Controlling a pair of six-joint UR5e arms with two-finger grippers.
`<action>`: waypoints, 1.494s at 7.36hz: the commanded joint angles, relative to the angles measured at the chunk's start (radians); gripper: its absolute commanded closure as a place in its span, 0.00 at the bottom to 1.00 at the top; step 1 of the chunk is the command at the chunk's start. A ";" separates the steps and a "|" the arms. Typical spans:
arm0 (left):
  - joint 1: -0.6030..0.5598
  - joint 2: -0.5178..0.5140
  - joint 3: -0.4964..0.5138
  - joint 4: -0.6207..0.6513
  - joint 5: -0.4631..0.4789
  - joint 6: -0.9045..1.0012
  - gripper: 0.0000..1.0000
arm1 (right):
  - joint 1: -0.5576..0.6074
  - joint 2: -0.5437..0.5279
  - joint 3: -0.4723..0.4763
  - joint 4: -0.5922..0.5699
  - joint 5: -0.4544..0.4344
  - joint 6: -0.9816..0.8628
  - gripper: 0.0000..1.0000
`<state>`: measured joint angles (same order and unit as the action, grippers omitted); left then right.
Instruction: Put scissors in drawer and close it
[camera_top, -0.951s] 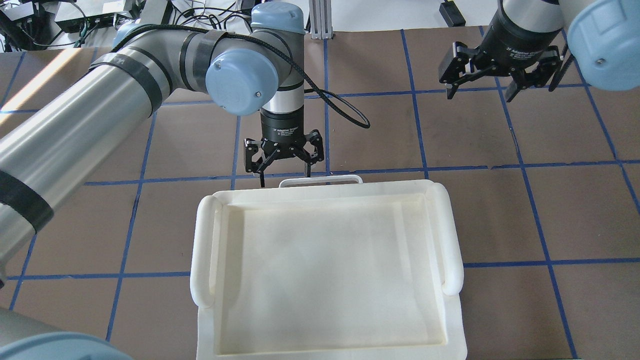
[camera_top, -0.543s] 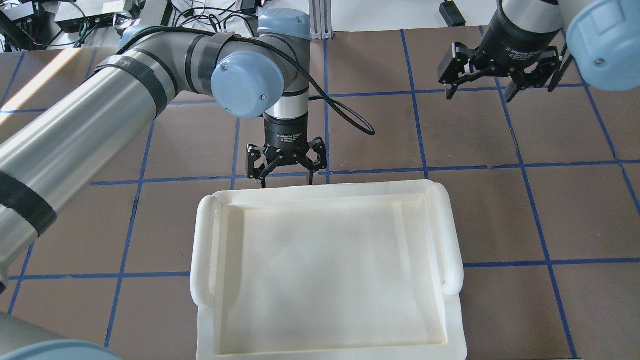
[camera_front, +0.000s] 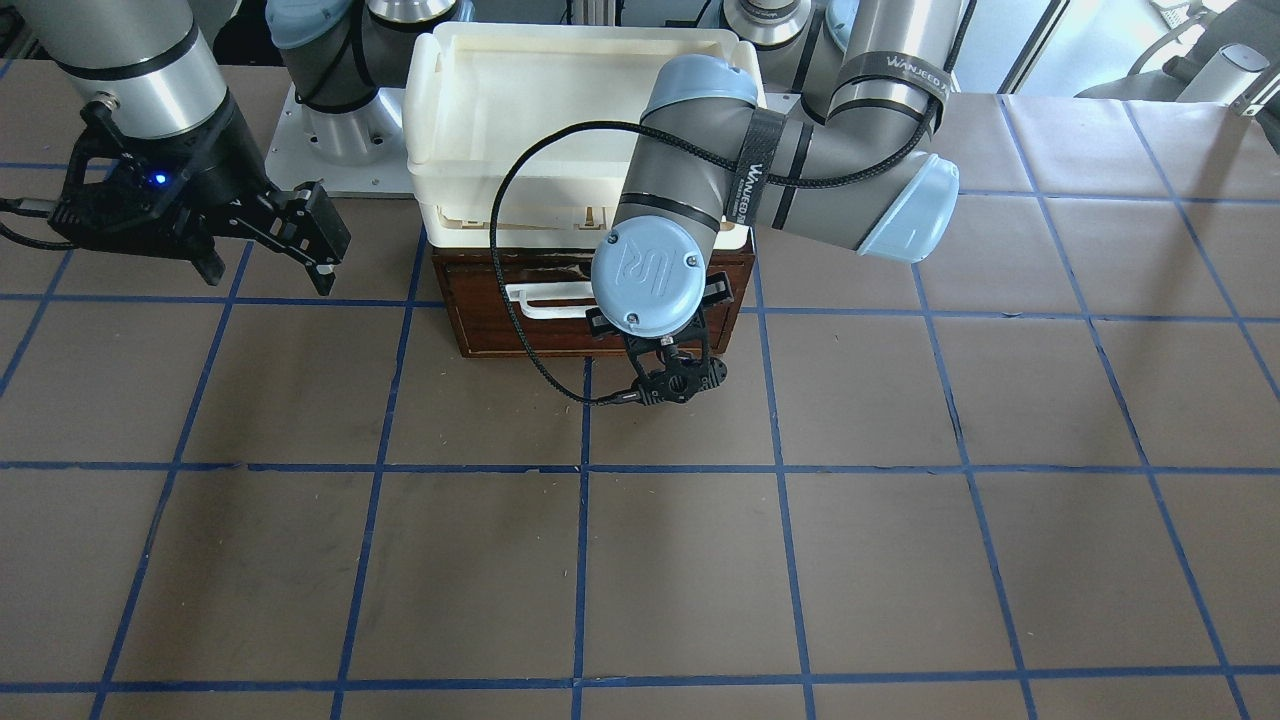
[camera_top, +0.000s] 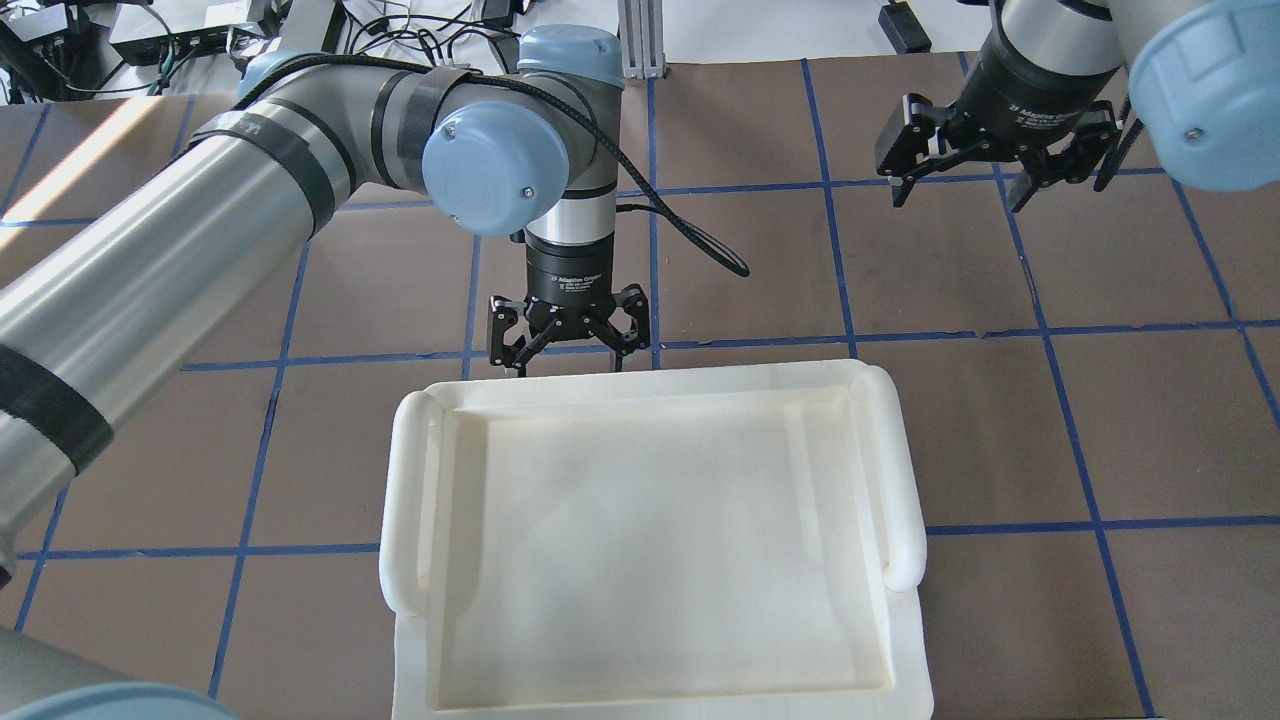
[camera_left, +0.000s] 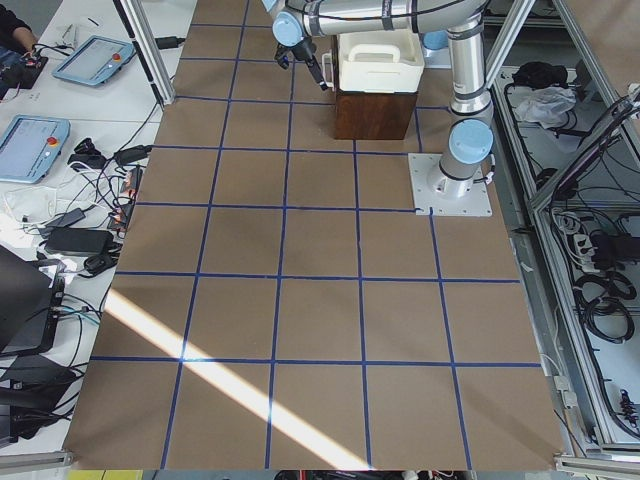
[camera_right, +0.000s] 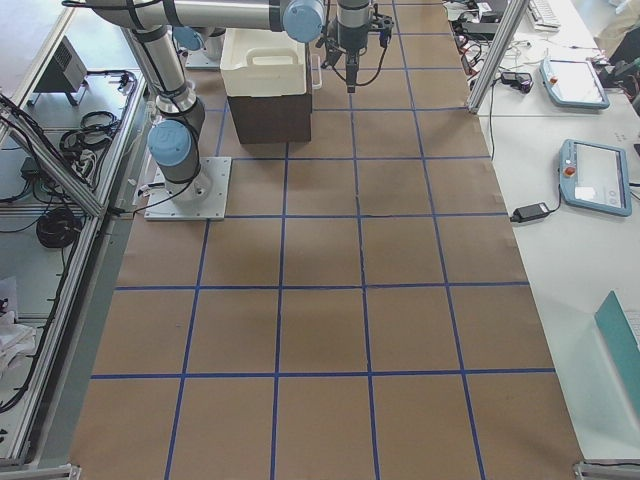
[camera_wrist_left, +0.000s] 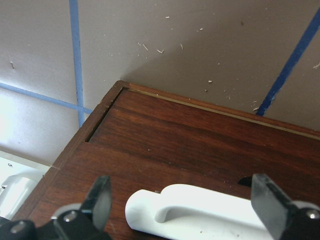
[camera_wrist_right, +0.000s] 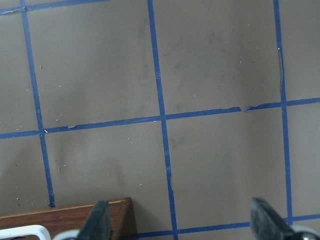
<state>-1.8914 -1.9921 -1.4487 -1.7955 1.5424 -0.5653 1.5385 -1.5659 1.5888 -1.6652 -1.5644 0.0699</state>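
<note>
We find the drawer (camera_front: 480, 325) pushed fully in. Its dark reddish-brown front (camera_wrist_left: 200, 145) sits flush in the frame of the wooden box (camera_right: 268, 118), with only a slim seam along one edge. The box stands on the brown surface (camera_top: 1000, 430), which is marked with blue tape lines (camera_top: 835, 260), and it carries a cream-white tray (camera_top: 405, 500) on top. The white bar handle (camera_wrist_left: 200, 210) runs across the drawer front (camera_front: 545, 300). The left gripper (camera_top: 568, 365) points down directly in front of the drawer, at the tray's far edge in the overhead view. Its fingers (camera_wrist_left: 100, 200) are spread wide. In the left wrist view one end of the handle lies between them. We cannot tell whether either finger touches the handle. The right gripper (camera_top: 958, 190) hangs above bare surface, well apart from the box on the robot's right side. Its fingers (camera_wrist_right: 100, 220) are also spread wide and hold nothing (camera_front: 270, 270). Only a corner of the box and the handle end reach the lower edge of the right wrist view.
</note>
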 joint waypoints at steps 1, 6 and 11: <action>0.000 -0.004 0.001 -0.002 0.001 0.001 0.00 | -0.001 0.000 0.002 0.008 -0.008 -0.001 0.00; 0.044 -0.002 0.053 0.172 -0.001 0.025 0.00 | -0.001 -0.002 0.002 0.010 -0.046 -0.002 0.00; 0.309 0.068 0.120 0.389 -0.036 0.482 0.00 | -0.001 -0.031 0.002 0.041 -0.048 -0.021 0.00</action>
<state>-1.6614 -1.9523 -1.3330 -1.4353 1.5032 -0.1978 1.5370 -1.5811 1.5908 -1.6278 -1.6198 0.0567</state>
